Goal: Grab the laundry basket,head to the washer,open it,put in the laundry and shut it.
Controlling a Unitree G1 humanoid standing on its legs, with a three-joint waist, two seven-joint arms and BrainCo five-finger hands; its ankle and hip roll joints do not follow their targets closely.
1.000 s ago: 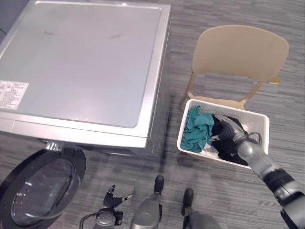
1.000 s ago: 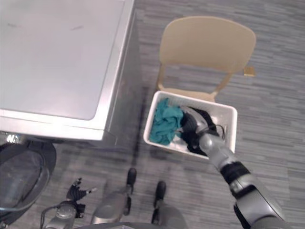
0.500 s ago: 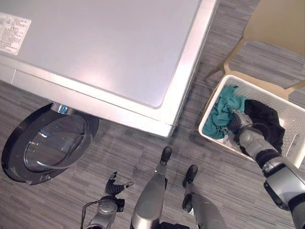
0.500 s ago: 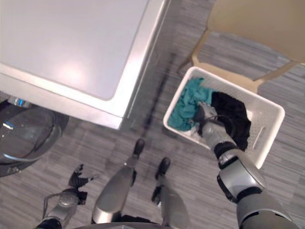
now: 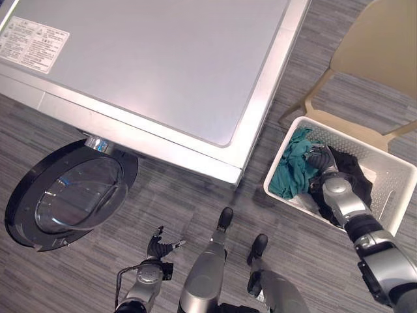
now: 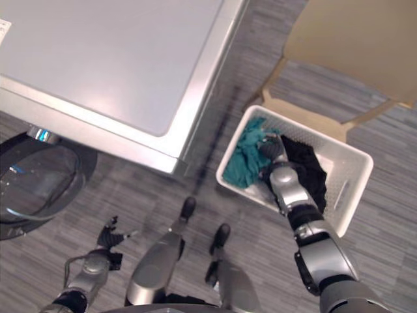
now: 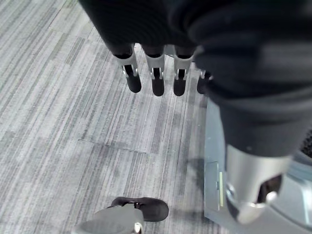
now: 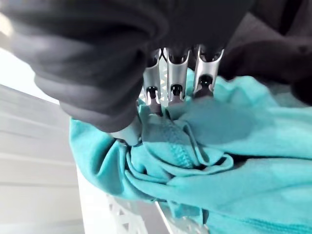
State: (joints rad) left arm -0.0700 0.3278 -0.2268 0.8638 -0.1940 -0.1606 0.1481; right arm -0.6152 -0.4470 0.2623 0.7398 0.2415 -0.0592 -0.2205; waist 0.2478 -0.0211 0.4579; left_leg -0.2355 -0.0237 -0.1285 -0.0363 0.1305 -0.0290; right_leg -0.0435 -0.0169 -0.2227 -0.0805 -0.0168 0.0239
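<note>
Laundry basket (image 5: 391,195) of white perforated plastic holds crumpled teal cloth (image 8: 229,146), pinched by right hand (image 5: 319,158).

Laundry room: washer (image 5: 150,65), basket (image 5: 391,189)

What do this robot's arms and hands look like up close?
Both arms are silver-grey metal in rounded segments with dark joints. The right hand and left hand have slim silver fingers ending in dark tips; a dark ribbed cover wraps each wrist and the back of the hand.
</note>
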